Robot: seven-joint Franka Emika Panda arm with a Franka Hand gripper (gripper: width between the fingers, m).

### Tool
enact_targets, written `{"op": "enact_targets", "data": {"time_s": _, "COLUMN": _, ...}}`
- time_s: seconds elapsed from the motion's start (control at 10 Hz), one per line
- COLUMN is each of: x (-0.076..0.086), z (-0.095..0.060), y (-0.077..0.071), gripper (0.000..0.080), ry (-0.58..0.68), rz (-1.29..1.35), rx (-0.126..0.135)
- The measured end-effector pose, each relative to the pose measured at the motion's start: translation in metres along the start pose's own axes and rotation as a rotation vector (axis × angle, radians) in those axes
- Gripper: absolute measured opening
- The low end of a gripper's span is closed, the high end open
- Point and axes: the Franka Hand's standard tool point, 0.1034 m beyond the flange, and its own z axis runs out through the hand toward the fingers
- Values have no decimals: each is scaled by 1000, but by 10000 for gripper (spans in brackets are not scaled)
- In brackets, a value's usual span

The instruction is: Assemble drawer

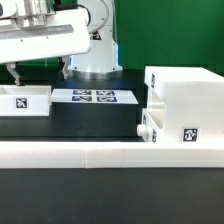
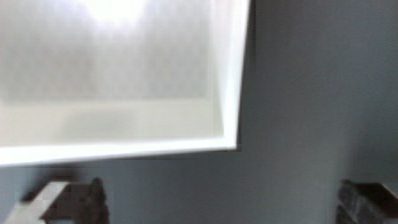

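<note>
Two-finger white gripper (image 2: 222,200), apart and empty, hovers above the white plastic open-top tray (image 1: 22,100) at the scene's nine o'clock, likely aligning to grasp.

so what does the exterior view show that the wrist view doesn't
Only the exterior view: the large white cube-shaped plastic housing, a smaller white knobbed tray beside it, the flat white marker board and the long low white rail. Only the wrist view: the bare inside of the white open-top plastic tray, and the gripper seen open, fingers wide apart. Shared: that tray, the gripper and the dark table.
</note>
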Motion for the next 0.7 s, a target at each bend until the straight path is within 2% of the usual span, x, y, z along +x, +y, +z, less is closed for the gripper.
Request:
{"op": "enact_targets", "data": {"time_s": 0.5, "x": -3, "z": 3, "y": 0, "gripper": 649, "ry": -4, "rz": -3, "rx": 5}}
{"op": "enact_targets", "data": {"time_s": 0.7, "x": -18, "z": 12, "y": 2, "gripper": 649, "ry": 0, "rz": -27, "rx": -9}}
